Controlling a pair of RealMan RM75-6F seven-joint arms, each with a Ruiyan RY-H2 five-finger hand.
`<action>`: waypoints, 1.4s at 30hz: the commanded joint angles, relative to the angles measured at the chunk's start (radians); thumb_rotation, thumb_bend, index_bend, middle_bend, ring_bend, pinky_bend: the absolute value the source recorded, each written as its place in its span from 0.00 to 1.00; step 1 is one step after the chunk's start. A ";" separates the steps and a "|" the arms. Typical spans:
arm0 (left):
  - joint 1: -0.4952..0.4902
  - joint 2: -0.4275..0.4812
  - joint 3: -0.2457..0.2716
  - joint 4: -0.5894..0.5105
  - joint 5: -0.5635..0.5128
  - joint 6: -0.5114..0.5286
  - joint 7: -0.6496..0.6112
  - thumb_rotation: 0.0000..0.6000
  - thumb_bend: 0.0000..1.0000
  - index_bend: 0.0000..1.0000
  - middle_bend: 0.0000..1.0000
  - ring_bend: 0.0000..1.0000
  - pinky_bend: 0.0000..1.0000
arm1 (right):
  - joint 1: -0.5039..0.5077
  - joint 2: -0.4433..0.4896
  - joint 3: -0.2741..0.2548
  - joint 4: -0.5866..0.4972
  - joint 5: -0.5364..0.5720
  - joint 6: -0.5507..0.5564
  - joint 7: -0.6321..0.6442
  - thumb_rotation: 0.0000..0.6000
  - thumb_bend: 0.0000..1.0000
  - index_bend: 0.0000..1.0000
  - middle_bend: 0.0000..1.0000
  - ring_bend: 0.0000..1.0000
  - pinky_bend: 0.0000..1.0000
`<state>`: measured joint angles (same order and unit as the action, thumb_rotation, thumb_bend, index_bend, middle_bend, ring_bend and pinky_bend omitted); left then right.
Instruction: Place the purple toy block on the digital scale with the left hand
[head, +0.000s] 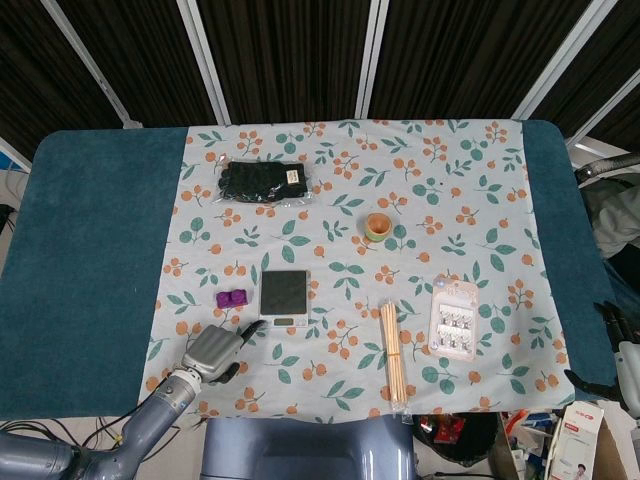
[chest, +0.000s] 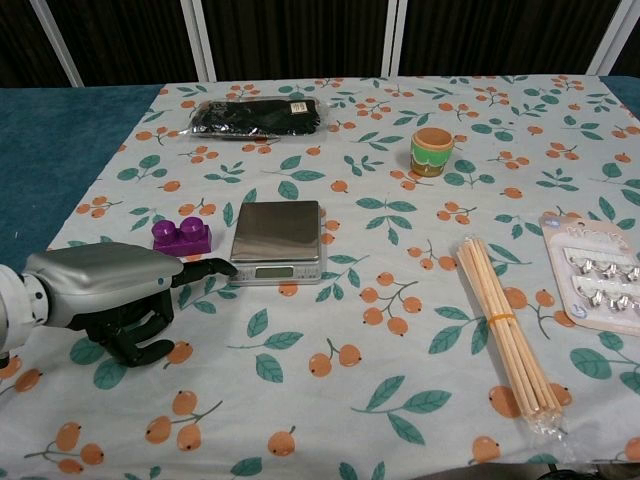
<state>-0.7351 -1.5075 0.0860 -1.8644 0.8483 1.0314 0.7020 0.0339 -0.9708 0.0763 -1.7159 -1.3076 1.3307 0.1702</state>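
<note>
One hand is showing at this floral-cloth table: the left hand (chest: 110, 290), resting low near the front edge, holding nothing, its fingers curling loosely downward with one finger stretching toward the digital scale (chest: 277, 241). The purple toy block (chest: 181, 235) is sitting on the cloth just beside the scale's left edge, a little beyond the hand and untouched. The right hand is appearing only partly, at the far right edge of the head view, away from the cloth. Farther off, a bag of black items (head: 265, 183), a small orange cup (chest: 432, 150), a bundle of wooden sticks (chest: 505, 335) and a blister pack (head: 456, 317) are lying well apart from the work. Judging from the tight spacing, the reach is risking a nudge: fingers closing on the block could push it against the scale or shift the scale itself, and a shallow pinch on the studded top could let it slip.
</note>
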 joint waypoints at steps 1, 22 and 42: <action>0.000 0.000 0.001 0.001 -0.001 0.001 0.002 1.00 0.47 0.05 0.81 0.79 0.74 | 0.000 0.000 0.000 0.000 0.000 0.000 0.000 1.00 0.09 0.00 0.01 0.15 0.19; -0.001 0.001 0.003 0.000 -0.001 0.005 0.004 1.00 0.47 0.05 0.81 0.79 0.74 | 0.000 0.000 0.000 0.000 0.000 0.000 -0.001 1.00 0.09 0.00 0.01 0.15 0.19; -0.004 -0.004 0.006 0.003 -0.008 0.004 0.011 1.00 0.47 0.07 0.81 0.79 0.74 | 0.000 0.000 0.000 0.000 0.001 0.000 0.000 1.00 0.09 0.00 0.01 0.15 0.19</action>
<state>-0.7392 -1.5110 0.0915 -1.8612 0.8407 1.0355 0.7131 0.0337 -0.9708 0.0765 -1.7157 -1.3069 1.3310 0.1703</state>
